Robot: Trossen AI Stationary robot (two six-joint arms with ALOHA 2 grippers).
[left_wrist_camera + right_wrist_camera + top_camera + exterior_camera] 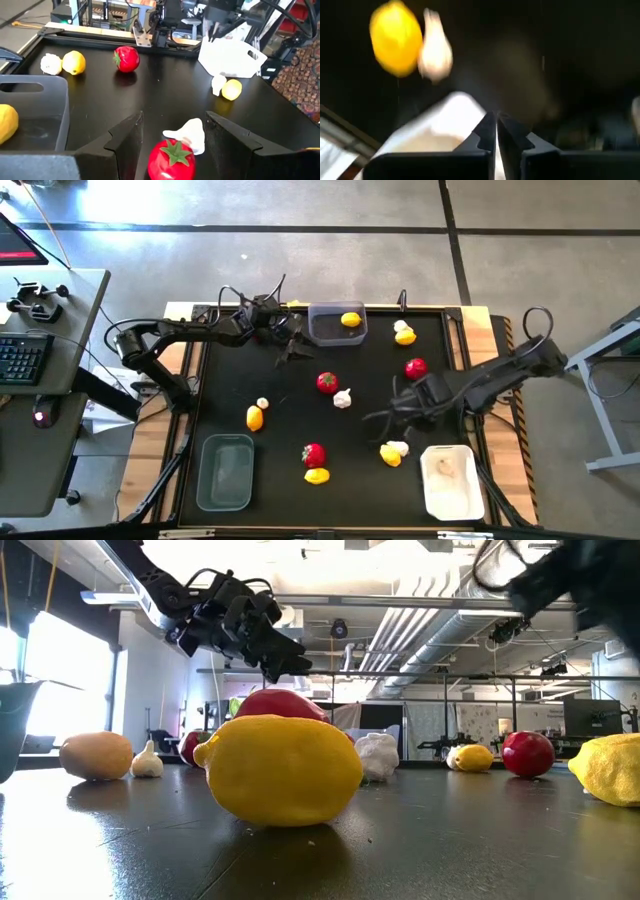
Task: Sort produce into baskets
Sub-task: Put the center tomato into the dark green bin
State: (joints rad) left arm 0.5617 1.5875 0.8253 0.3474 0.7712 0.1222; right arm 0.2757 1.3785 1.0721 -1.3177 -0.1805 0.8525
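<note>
Black tabletop [300,410], scattered produce [327,383], concrete floor [300,260]

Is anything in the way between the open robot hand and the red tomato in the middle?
Nothing visible. The left end effector hangs open above the mat, and bare black mat lies between it and the tomato. A garlic bulb sits just beyond.

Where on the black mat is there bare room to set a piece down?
Freest: the strip between the grey basket at the near left and the left hand, bordered by the lemon. Crowded: the middle, round the tomato and garlic, and beside the white basket, where the right hand is.
</note>
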